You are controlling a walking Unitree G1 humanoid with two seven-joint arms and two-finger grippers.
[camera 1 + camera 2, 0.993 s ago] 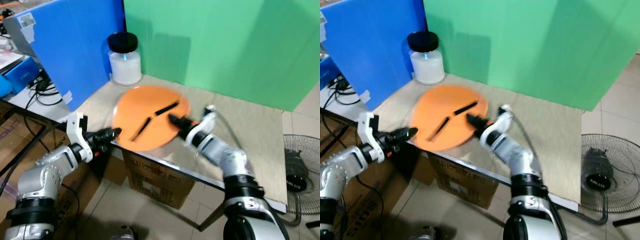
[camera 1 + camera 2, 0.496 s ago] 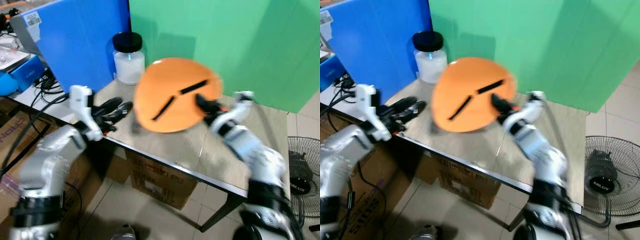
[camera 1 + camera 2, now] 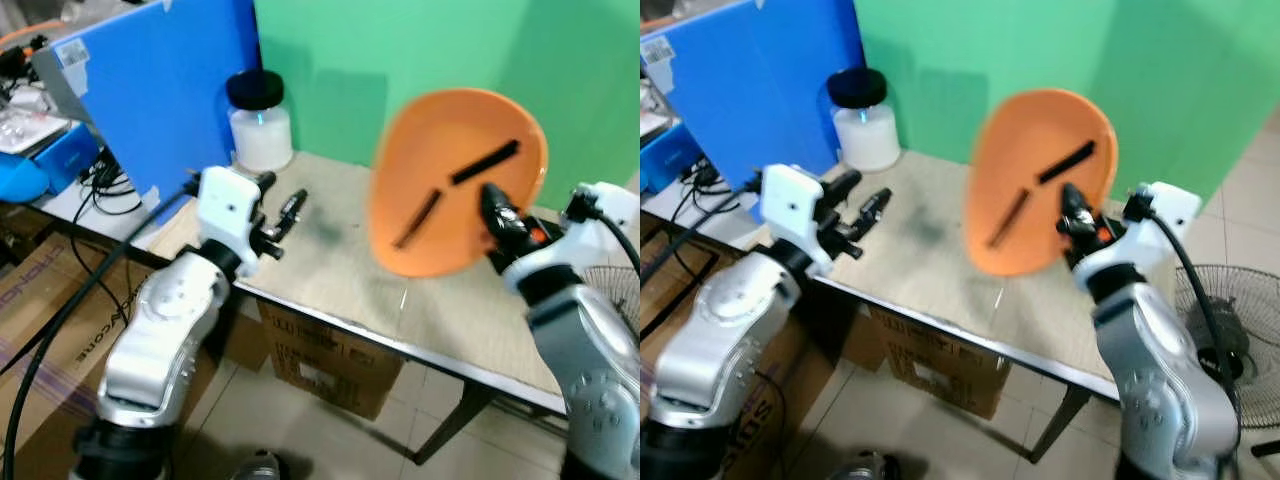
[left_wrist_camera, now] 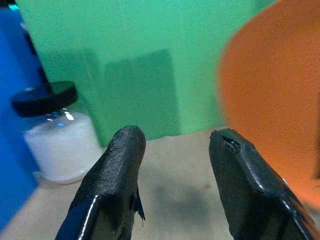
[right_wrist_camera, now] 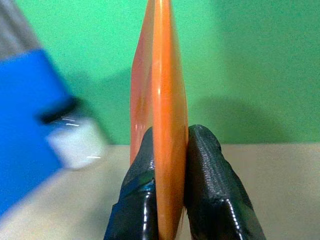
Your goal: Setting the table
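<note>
My right gripper is shut on the rim of an orange plate and holds it in the air, tipped almost upright, above the right half of the table. Two black strips stay on the plate's face. In the right wrist view the fingers pinch the plate's edge from both sides. My left gripper is open and holds nothing, well above the table's left part, pointing toward the plate. The left wrist view has the plate beyond the open fingers.
A jar of white powder with a black lid stands at the table's back left corner. A blue board and a green backdrop wall in the back. Cardboard boxes sit under the table; a fan stands at the right.
The right gripper has raised the plate off the table, carried it right and tipped it upright. The left arm has risen from low over the table's front edge to well above the tabletop.
</note>
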